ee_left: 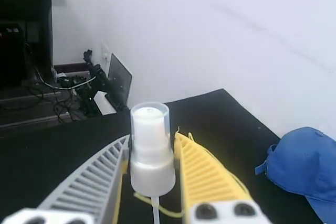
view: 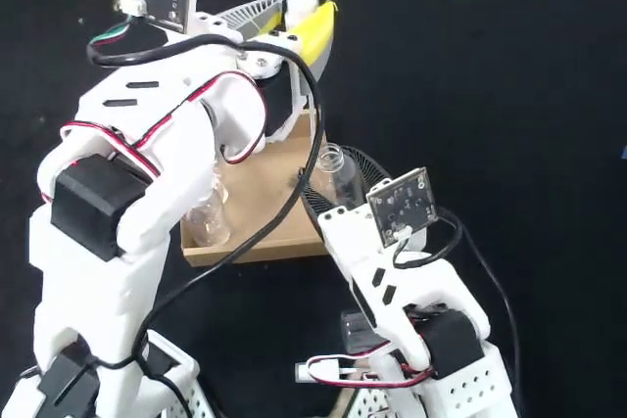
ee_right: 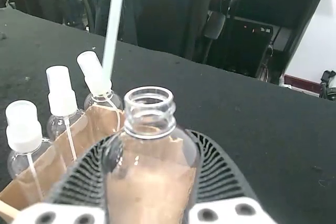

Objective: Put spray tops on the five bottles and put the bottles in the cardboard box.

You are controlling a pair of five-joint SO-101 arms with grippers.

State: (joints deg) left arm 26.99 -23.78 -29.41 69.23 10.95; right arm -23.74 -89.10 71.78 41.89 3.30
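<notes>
Black tabletop (view: 509, 95) w/ box (view: 260, 203) holding three capped bottles (ee_right: 63, 108). Our left tool (ee_left: 152, 137) pinches the spray top (ee_left: 151, 153) by its collar, up high; right tool (ee_right: 152, 137) clamps the open bottle (ee_right: 149, 182) by the box. Both likely light, slick plastic; dip tube (ee_right: 113, 19) looks flimsy, so we grip collar & body.

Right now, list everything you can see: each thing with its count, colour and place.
Spray top: one, white, held up in the left claw.
Open bottle: one, clear, no top, gripped in the right claw beside the box.
Capped bottles: three, clear with white tops, standing in the box.
Cardboard box: one, brown, mid-table.
Cloth cap: one, blue, lying on the table.
Table: one, black cover.
Left claw: one, grey and yellow, shut on the spray top.
Right claw: one, black, shut on the open bottle.
</notes>
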